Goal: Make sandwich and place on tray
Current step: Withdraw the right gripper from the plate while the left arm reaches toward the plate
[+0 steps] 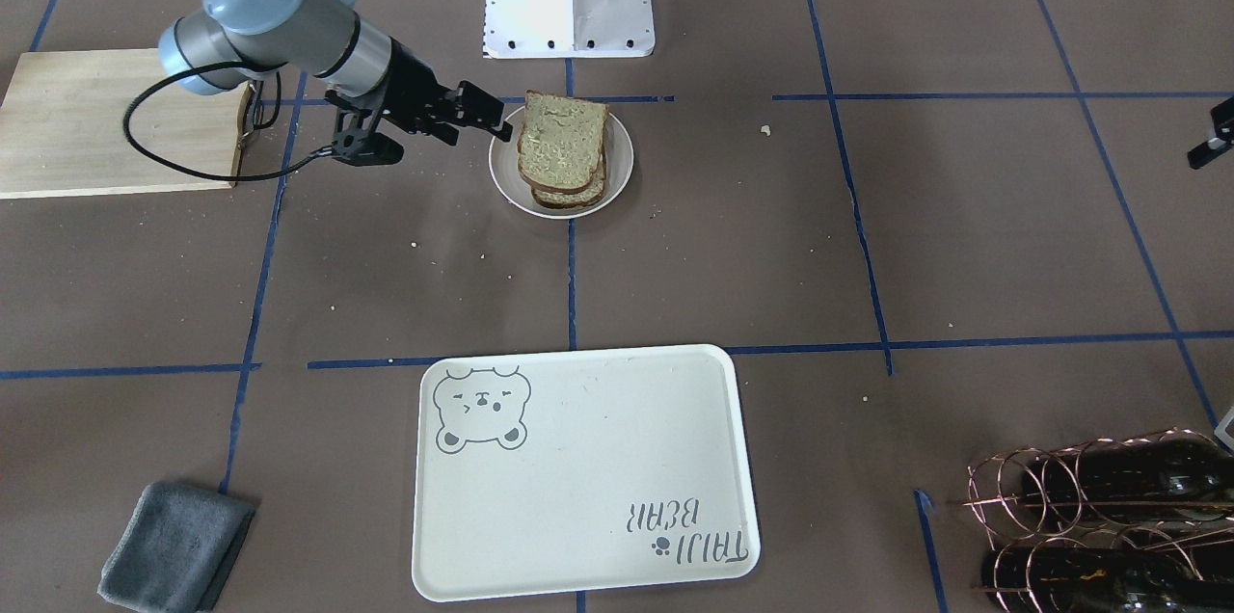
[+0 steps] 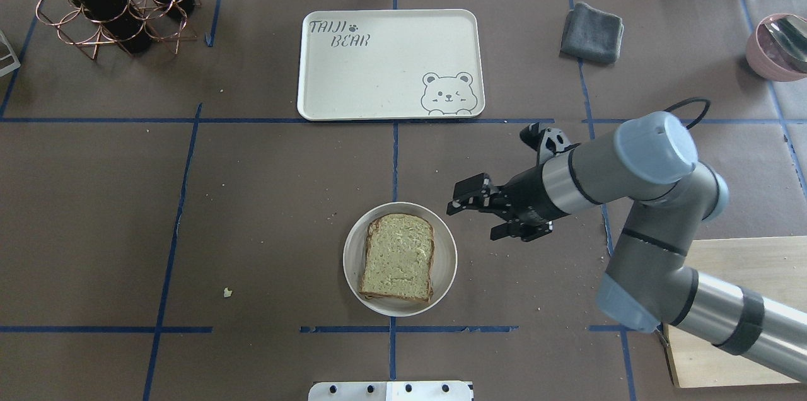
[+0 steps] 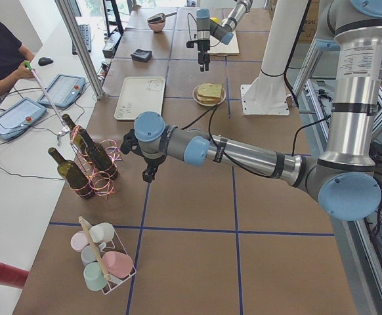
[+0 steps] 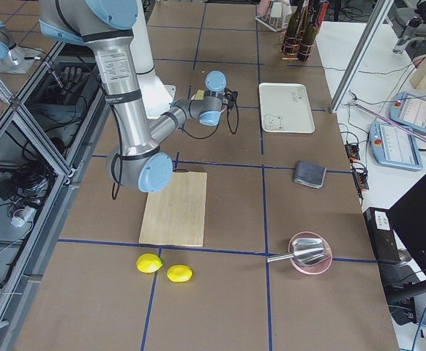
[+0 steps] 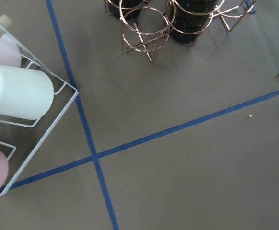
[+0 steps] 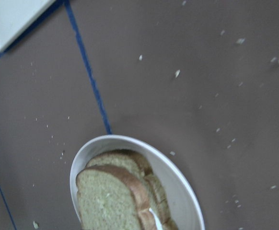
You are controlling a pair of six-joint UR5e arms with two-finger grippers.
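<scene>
The sandwich [image 1: 562,143] is two stacked tan bread slices on a small round white plate [image 1: 617,165] at mid-table; the egg is hidden between the slices. It also shows in the overhead view [image 2: 398,256] and in the right wrist view [image 6: 108,201]. My right gripper [image 1: 499,117] hovers beside the plate's rim, open and empty; it also shows in the overhead view [image 2: 473,218]. The cream bear tray [image 2: 378,73] lies across the table with nothing on it. My left gripper [image 3: 146,172] hangs by the wine rack; it is open.
A wooden cutting board [image 1: 106,121] lies behind the right arm. A grey cloth [image 2: 592,32] sits beside the tray. A copper wine rack [image 2: 107,4] with bottles, a mug rack [image 5: 15,96], a pink bowl [image 2: 775,45] and two lemons [image 4: 148,263] stand at the table's ends.
</scene>
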